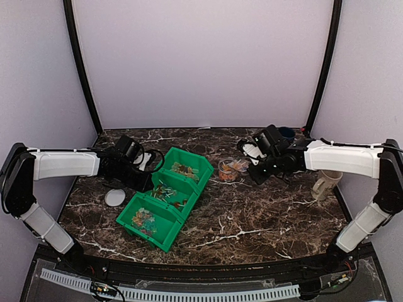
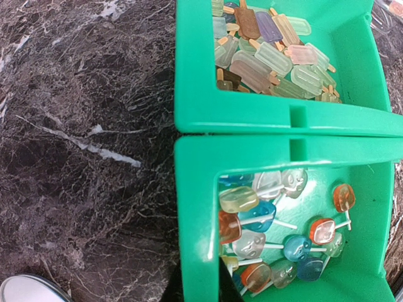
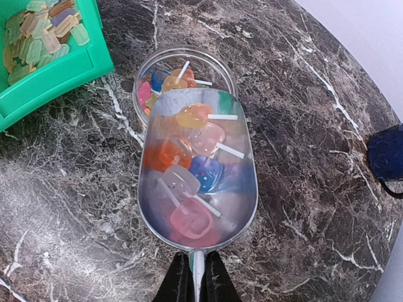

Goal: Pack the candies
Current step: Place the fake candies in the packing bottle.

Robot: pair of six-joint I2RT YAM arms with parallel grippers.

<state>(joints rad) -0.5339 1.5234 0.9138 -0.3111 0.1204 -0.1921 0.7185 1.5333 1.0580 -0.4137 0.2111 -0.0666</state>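
Note:
My right gripper (image 3: 198, 278) is shut on the thin handle of a clear scoop (image 3: 234, 189). The scoop holds several candies (image 3: 189, 151), small lollipop shapes in orange, pink, blue and yellow. Its tip hangs over the small clear round jar (image 3: 221, 70), which has a few candies inside. From above, the right gripper (image 1: 258, 170) sits just right of the jar (image 1: 228, 170). My left gripper (image 2: 201, 284) is shut on the wall of the green bin (image 2: 195, 207), one dark finger on each side. More candies (image 2: 283, 233) lie in that compartment.
The green three-compartment bin (image 1: 184, 207) lies diagonally at table centre-left, with popsicle-shaped pieces (image 2: 271, 53) in its far compartment. A flat whitish lid (image 1: 115, 197) lies left of the bin. A beige cup (image 1: 326, 184) stands at the right and a dark blue cup (image 1: 286, 133) at the back.

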